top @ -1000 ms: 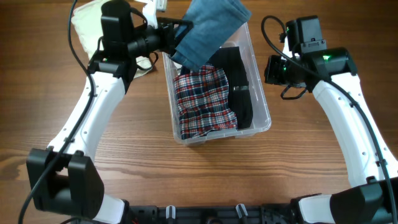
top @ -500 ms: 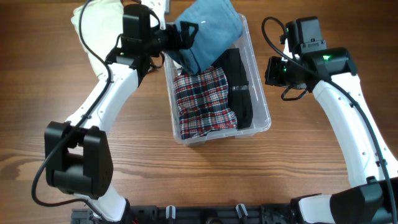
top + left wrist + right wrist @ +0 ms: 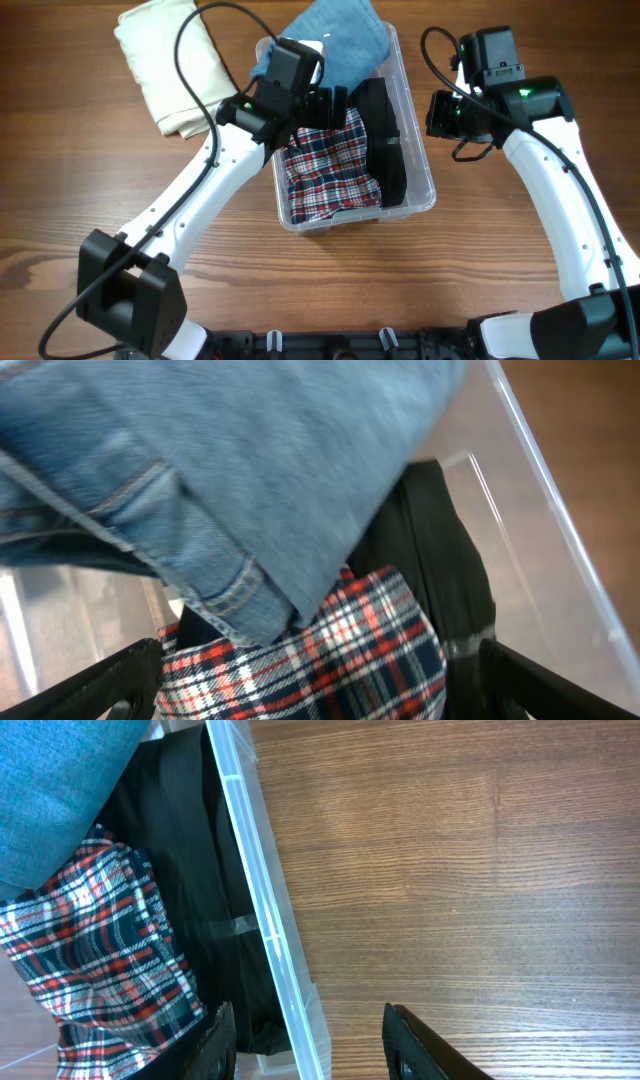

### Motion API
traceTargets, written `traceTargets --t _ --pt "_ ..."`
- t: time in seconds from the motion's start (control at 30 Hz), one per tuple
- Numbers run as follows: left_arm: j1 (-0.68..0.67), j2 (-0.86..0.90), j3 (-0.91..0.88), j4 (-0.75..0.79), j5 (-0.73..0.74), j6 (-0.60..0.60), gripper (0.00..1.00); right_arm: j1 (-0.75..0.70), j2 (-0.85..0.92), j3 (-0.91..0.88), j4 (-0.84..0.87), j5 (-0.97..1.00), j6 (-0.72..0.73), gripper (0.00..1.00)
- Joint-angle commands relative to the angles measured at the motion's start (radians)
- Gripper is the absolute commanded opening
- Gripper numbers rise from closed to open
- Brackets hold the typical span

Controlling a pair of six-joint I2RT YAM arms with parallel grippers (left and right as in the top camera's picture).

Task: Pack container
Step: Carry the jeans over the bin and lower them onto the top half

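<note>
Wooden table — bears everything listed.
The container — clear bin, at the table's centre towards its far edge, between the arms. Contents:
- blue denim garment, heaped at the far end, overhanging the rim;
- plaid cloth, left and near part;
- black garment, along the right wall.

Cream folded cloth, on the table, left of the bin.
Left gripper, over the bin, fingers spread wide, gripping nothing.
Right gripper, at the bin's right wall, fingers apart, empty.
</note>
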Motion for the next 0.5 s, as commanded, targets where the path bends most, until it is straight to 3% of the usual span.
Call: traceTargets --t 0.0,0.2,0.4,0.43,0.47 --pt "0.005 0.008 0.000 0.014 -0.140 -0.160 1.00 -0.005 0.009 -0.002 0.002 0.005 0.011 0.48" --pt "0.004 0.098 0.000 0.077 -0.092 -0.203 1.00 -0.005 0.009 -0.002 0.003 -0.002 0.011 0.48" --pt "0.005 0.211 0.000 0.273 -0.088 -0.202 1.00 -0.005 0.009 -0.002 0.002 -0.002 0.011 0.48" --pt "0.005 0.215 0.000 0.277 -0.081 -0.202 0.92 -0.005 0.009 -0.002 0.002 -0.002 0.011 0.48" --pt "0.005 0.214 0.000 0.276 -0.058 -0.201 0.52 -0.005 0.009 -0.002 0.002 -0.002 0.011 0.48"
